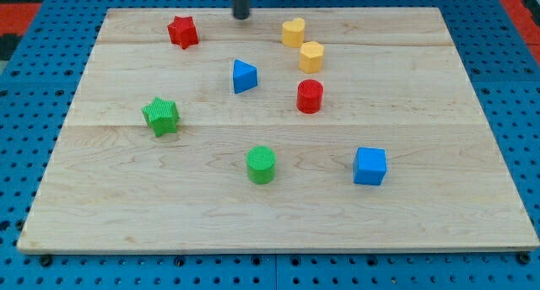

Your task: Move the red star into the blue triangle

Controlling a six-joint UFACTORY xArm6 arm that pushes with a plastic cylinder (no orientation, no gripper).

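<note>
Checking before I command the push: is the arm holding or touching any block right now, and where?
Nothing is held or touched. My tip stands clear at the view's top, right of the red star and above the blue triangle.

You get bright, even light from overhead across the whole frame, with no harsh glare on the pale wooden board point(422, 231). Each block throws only a small soft shadow close to its base, as under the blue cube point(369, 165). Focus is sharp in the centre; my tip point(242, 17), at top centre, looks slightly soft.
</note>
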